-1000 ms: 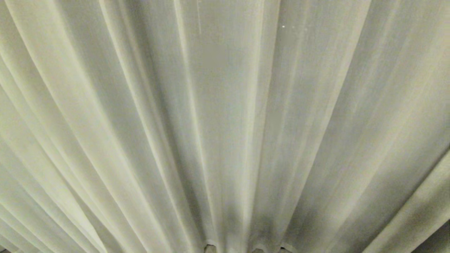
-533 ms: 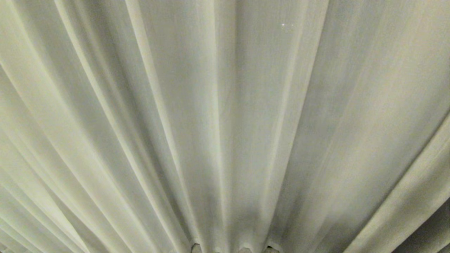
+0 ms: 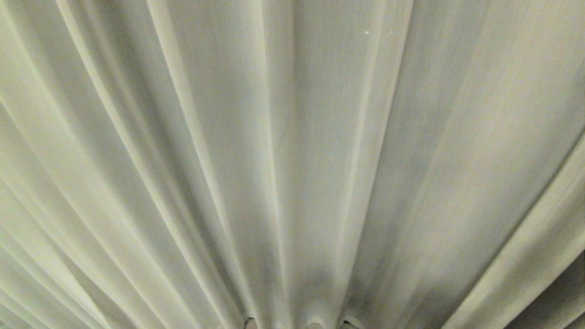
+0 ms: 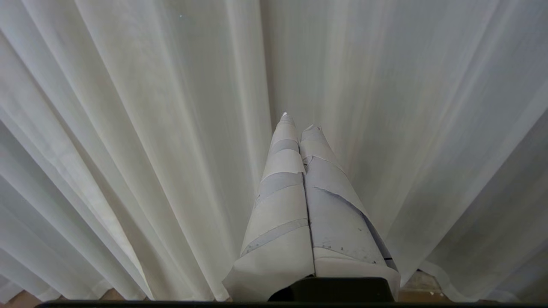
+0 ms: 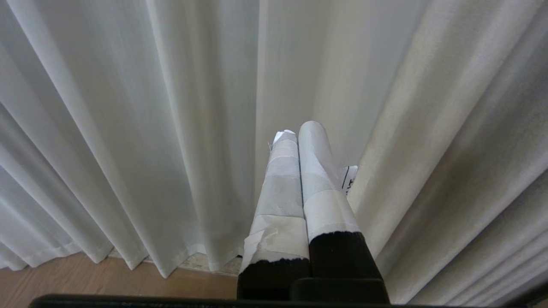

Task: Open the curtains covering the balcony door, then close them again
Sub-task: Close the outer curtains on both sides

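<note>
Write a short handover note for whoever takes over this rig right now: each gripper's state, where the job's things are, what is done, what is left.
Left gripper: shut, empty, pointing at the curtains, near the pleats.
Right gripper: shut, empty, aimed at the curtain fabric.
Curtains: drawn, filling the head view; hems hang just above the wooden floor.
Balcony door: not visible.
Done: nothing visible; no fabric gripped.
Left: open the curtains, then close them again.
</note>
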Robot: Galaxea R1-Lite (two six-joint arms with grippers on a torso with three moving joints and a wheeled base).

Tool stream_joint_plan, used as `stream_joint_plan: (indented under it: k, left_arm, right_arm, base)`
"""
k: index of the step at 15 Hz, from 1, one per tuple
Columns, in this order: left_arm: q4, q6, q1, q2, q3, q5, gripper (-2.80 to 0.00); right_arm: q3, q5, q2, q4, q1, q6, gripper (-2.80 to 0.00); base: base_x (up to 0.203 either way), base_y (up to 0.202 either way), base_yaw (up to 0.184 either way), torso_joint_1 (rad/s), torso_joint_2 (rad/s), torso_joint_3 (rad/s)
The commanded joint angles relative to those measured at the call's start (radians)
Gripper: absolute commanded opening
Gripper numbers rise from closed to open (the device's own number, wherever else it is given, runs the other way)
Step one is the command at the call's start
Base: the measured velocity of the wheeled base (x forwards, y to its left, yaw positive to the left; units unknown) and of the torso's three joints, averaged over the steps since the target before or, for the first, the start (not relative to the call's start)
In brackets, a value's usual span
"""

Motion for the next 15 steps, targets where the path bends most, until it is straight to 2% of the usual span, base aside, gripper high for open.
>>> stream_joint_plan:
  k: [1, 15]
  left_arm:
    - [0.000, 0.000, 0.000, -0.002, 0.000, 0.000, -2.80]
    - [0.000, 0.000, 0.000, -0.002, 0.000, 0.000, -2.80]
  right_arm:
    - [0.000, 0.000, 0.000, 0.000, 0.000, -0.001, -2.80]
    - [0.000, 0.002, 0.000, 0.000, 0.000, 0.001, -2.80]
  base:
    - [0.000, 0.000, 0.000, 0.000, 0.00, 0.000]
    - [0.000, 0.000, 0.000, 0.000, 0.00, 0.000]
